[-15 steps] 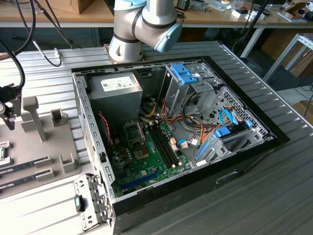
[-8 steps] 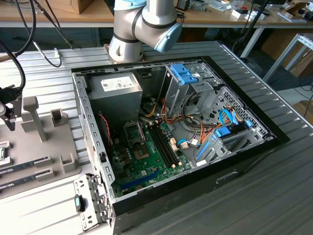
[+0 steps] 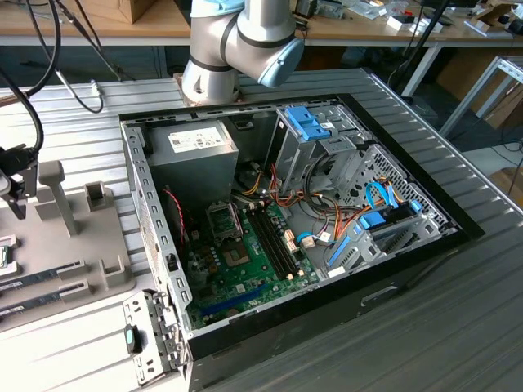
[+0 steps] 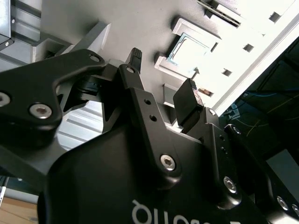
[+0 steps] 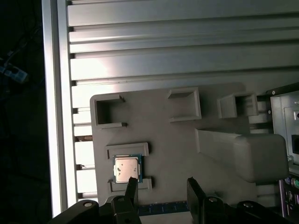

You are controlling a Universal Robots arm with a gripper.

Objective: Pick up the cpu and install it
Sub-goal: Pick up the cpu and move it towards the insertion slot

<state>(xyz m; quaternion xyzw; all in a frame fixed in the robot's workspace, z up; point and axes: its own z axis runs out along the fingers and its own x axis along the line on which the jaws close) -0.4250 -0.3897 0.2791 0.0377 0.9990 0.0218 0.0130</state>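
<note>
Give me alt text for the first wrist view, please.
The cpu sits in a recess of a grey holder on a ribbed metal table. The gripper hovers close by, fingers open and empty, one finger beside the cpu.

Small square cpu (image 5: pixel 126 169): silver-grey top, thin blue rim. Moulded plastic holder plate (image 5: pixel 177 140): plain pale grey. Two-finger gripper (image 5: pixel 162 183): matte black.

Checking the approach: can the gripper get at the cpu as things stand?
Probably yes: the gripper is open, and nothing covers the cpu in its grey fixture; the cpu lies nearer one finger, not centred between them.
</note>
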